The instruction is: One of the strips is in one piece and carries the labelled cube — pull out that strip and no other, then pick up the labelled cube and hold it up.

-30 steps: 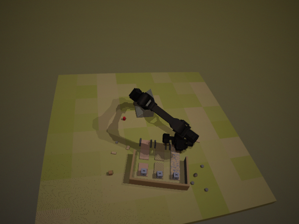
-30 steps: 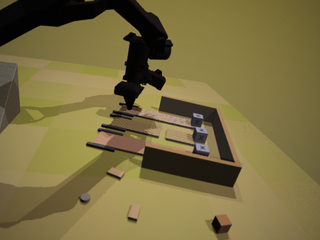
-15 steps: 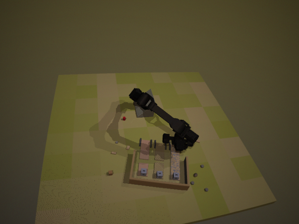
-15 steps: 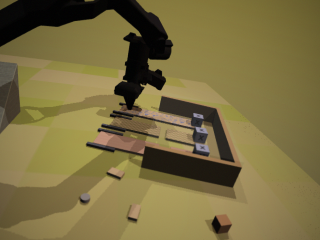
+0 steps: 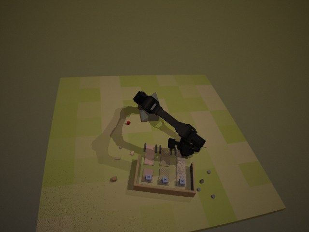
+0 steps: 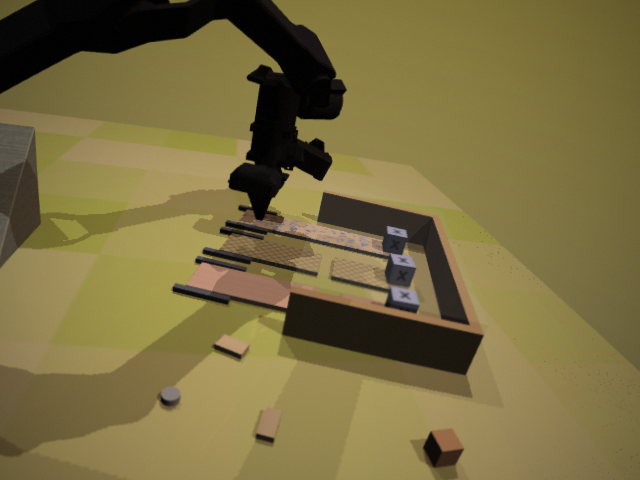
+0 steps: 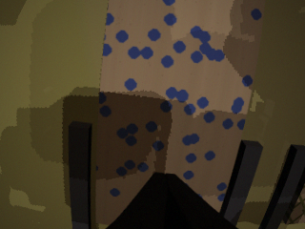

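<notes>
The blue-spotted strip point(image 5: 180, 166) point(image 6: 330, 233) point(image 7: 143, 69) looks to be in one piece, with an X-marked cube point(image 5: 182, 181) point(image 6: 395, 240) on its far end. The cross-hatched strip point(image 5: 164, 157) point(image 6: 273, 253) has a gap before its far piece point(image 5: 164, 172) point(image 6: 356, 271), which carries another X-marked cube point(image 5: 164, 180) point(image 6: 400, 270). The pink strip point(image 5: 149, 155) point(image 6: 237, 284) is also split; a third X-marked cube point(image 5: 148, 177) point(image 6: 403, 299) is on its far piece. My gripper point(image 6: 260, 217) point(image 7: 163, 182) is shut and empty, tips down over the spotted strip's near end; contact cannot be told.
A wooden-walled tray point(image 5: 164, 190) point(image 6: 382, 322) surrounds the cubes on three sides, open toward the arm. Dark rails point(image 6: 200, 292) point(image 7: 80, 172) flank the strips' near ends. An orange-brown block point(image 5: 114, 178) point(image 6: 443, 446), a red piece point(image 5: 128, 123) and small flat pieces lie outside the tray.
</notes>
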Tool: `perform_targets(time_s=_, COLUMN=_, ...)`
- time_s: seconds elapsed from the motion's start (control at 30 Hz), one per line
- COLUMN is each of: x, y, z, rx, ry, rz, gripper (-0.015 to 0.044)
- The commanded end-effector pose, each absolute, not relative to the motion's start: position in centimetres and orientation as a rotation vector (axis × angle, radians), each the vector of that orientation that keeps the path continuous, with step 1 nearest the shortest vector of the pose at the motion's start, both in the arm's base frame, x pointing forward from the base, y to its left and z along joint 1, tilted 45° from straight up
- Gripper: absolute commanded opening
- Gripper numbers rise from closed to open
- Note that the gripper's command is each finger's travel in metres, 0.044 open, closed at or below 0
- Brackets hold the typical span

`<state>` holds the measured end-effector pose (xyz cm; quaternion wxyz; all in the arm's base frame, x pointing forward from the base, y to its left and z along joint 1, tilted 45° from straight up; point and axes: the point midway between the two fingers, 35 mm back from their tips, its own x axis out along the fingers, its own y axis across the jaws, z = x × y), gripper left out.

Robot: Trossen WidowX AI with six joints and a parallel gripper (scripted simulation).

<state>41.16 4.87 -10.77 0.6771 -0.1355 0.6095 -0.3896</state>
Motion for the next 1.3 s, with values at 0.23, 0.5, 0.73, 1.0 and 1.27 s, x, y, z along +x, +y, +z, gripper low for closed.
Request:
perform_targets(time_s=0.23, x=41.3, y=4.6, z=-11.0, rx=-0.312, ry=1.369, rz=-0.876, gripper=0.0000)
perform_targets(time_s=0.5, x=41.2, y=4.6, z=-11.0, rx=-0.312, ry=1.369, rz=-0.876, gripper=0.0000)
perform_targets(time_s=0.73, x=40.3, y=4.9, z=-11.3, rx=-0.312, ry=1.370, rz=-0.876, gripper=0.0000)
perform_targets(time_s=1.0, x=39.1, y=5.3, z=-11.7, rx=-0.312, ry=1.370, rz=-0.876, gripper=0.0000)
perform_targets(time_s=1.27, x=37.9, y=5.6, z=-12.0, rx=-0.312, ry=1.371, rz=-0.875, gripper=0.0000)
